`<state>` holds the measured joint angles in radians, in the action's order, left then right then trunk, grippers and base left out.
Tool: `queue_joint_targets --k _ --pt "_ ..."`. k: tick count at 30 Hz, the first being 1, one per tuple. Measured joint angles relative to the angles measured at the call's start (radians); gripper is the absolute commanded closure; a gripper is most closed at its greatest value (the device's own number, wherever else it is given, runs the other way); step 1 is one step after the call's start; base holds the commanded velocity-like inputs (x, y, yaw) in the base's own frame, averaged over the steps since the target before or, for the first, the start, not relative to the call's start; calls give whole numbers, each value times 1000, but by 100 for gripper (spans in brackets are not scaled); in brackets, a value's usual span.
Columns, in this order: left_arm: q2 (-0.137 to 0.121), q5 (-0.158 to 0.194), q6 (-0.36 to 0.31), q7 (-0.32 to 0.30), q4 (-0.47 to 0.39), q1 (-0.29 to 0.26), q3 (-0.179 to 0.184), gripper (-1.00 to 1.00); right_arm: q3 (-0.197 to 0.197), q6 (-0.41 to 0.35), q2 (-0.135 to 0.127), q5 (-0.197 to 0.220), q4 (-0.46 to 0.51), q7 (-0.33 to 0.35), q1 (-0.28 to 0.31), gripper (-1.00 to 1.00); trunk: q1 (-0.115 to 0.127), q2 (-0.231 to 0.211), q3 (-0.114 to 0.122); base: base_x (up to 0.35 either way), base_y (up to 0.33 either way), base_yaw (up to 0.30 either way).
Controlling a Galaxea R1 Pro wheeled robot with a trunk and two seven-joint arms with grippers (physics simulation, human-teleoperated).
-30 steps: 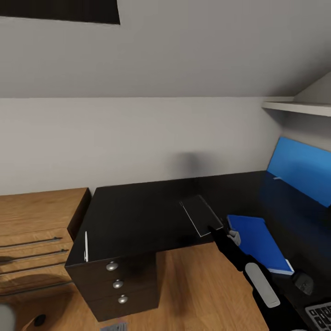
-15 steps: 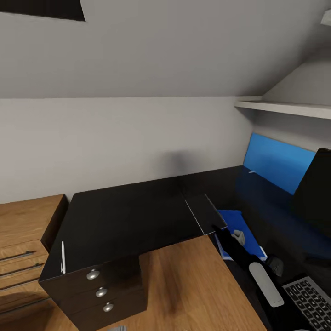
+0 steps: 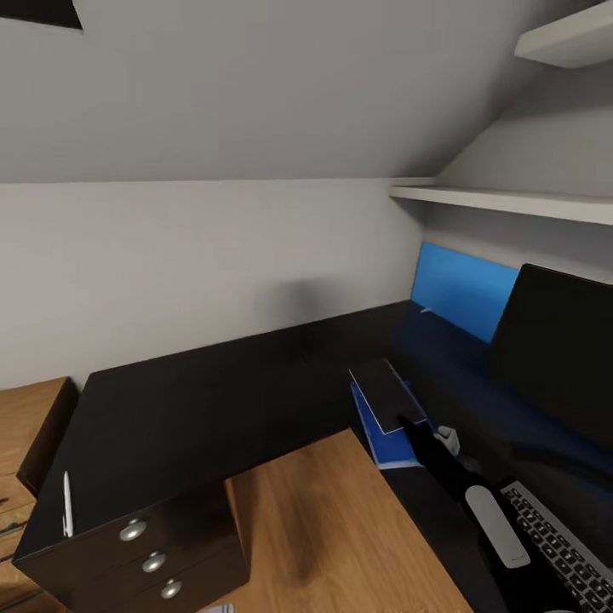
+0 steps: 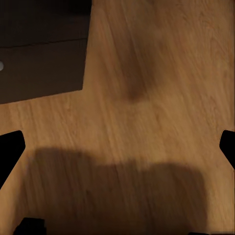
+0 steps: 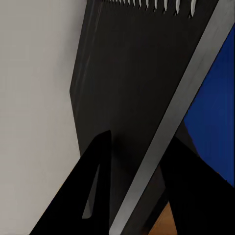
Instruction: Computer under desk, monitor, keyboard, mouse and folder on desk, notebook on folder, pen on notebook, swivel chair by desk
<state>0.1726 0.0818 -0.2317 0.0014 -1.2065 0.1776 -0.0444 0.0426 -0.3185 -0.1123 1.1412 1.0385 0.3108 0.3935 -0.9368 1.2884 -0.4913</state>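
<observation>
At the far left of the head view, a light-wood cabinet (image 3: pixel 25 426) is seen beside the desk (image 3: pixel 213 400), with its drawers only partly in frame. Next, the pen (image 3: pixel 66 504) is found lying flat on the desk's left end, close to the front edge and well apart from everything else. Just below it, the black drawer unit (image 3: pixel 145 545) is shown with three round silver knobs in a row, all drawers shut, so nothing inside can be told.

In the left wrist view, the wood floor (image 4: pixel 147 107) is looked down on, and the left gripper (image 4: pixel 117 147) is seen with its dark fingertips (image 4: pixel 10 147) set wide apart at the frame's edges, nothing between them.

Further right, the black notebook (image 3: pixel 387 393) is held tilted above the blue folder (image 3: pixel 379 434), which lies flat on the desk. The right gripper (image 3: pixel 417 423) is clamped on the notebook's near edge; in the right wrist view the fingers (image 5: pixel 98 176) are seen pinching the cover (image 5: pixel 142 98), its spiral binding at the far edge. The right arm (image 3: pixel 477 502) is stretched forward and up from the lower right.

At the far right, the keyboard (image 3: pixel 562 545) is laid on the desk beneath the arm, and the monitor (image 3: pixel 558 340) is stood behind it. A blue panel (image 3: pixel 460 289) is propped against the wall under a white shelf (image 3: pixel 502 200).
</observation>
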Motion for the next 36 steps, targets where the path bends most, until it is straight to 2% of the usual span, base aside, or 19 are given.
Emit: queue_joint_targets --k 10,36 --pt "0 -1 0 0 0 0 0 -100 1 1 1 1 -1 1 0 100 0 0 0 0 0 -201" --pt "-1 -1 0 0 0 0 -2 -100 -2 2 6 3 -8 2 0 100 0 0 0 0 0 -8"
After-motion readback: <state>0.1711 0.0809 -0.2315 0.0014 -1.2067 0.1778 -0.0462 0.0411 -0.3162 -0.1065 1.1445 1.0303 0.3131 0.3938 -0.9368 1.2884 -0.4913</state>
